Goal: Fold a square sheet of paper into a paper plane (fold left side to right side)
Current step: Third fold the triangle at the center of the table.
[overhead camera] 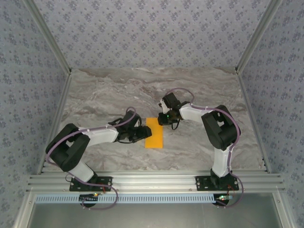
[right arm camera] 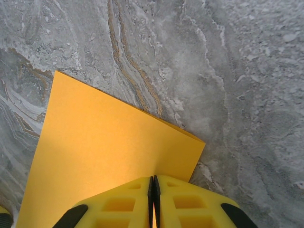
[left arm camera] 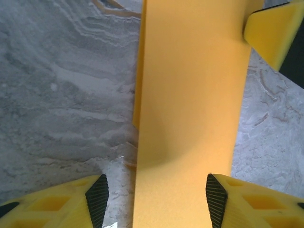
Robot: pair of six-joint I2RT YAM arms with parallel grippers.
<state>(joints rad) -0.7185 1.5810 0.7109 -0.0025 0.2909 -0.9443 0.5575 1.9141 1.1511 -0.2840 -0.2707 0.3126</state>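
Currently the left gripper's (left arm camera: pixel 156 194) open, empty fingers (left arm camera: pixel 97 197) straddle the square sheet of paper (left arm camera: pixel 190 95); the right gripper (right arm camera: pixel 153 190), closed, pins it, and a slip could skew the crease.

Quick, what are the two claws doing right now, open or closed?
Left gripper: open, folded orange paper lying between its fingers.
Right gripper: shut, tips over the paper.
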